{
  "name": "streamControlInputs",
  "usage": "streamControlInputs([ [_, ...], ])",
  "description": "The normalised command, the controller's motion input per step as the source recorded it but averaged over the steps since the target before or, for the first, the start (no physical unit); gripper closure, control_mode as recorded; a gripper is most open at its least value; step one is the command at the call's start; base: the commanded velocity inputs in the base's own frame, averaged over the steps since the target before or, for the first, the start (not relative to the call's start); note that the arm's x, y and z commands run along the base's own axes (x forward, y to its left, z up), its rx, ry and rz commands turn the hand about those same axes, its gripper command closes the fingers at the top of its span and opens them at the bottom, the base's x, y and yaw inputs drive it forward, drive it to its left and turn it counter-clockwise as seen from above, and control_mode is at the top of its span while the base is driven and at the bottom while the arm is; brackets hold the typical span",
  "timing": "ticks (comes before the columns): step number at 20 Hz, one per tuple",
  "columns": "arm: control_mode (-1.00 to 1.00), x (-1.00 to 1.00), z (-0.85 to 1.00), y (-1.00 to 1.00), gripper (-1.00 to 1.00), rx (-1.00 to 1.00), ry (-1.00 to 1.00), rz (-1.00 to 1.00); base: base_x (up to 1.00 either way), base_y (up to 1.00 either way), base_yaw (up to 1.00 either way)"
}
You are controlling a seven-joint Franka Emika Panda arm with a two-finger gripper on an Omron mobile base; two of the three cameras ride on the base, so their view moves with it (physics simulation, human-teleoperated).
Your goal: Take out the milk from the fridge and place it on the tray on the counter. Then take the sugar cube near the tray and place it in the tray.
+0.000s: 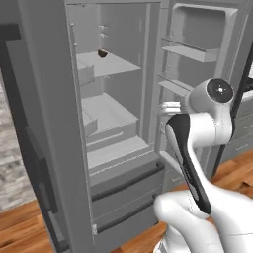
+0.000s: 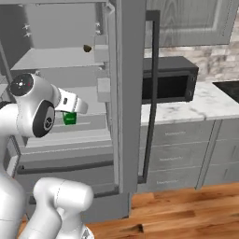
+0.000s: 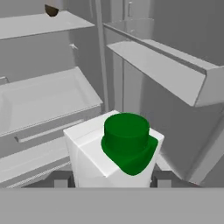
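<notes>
Milk (image 3: 114, 151), green cap toward the camera, sits pinched between end effector (image 3: 109, 178) fingertips.

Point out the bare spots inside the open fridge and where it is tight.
Free: the upper shelf beside the small dark item, and the middle shelf. Tight: at the door bins, where the gripper straddles the milk.

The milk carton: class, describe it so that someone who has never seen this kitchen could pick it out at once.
Start at the tall dark grey fridge with its door open. Look low inside, in front of the pale shelves, where the robot's gripper has its jaws on either side of the milk carton. It alone is white with a round green cap.
</notes>
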Motion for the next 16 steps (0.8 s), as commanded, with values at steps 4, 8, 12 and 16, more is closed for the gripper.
streamControlInputs([
  [4,1.00,0.00,0.00,0.00,1.00,0.00,0.00,0.00,-0.98,1.00,-0.20],
  [8,1.00,0.00,0.00,0.00,1.00,0.00,0.00,0.00,-0.24,1.00,-0.12],
  [12,1.00,0.00,0.00,0.00,1.00,0.00,0.00,0.00,1.00,0.93,0.05],
  [16,1.00,0.00,0.00,0.00,1.00,0.00,0.00,0.00,0.01,-0.19,-0.38],
])
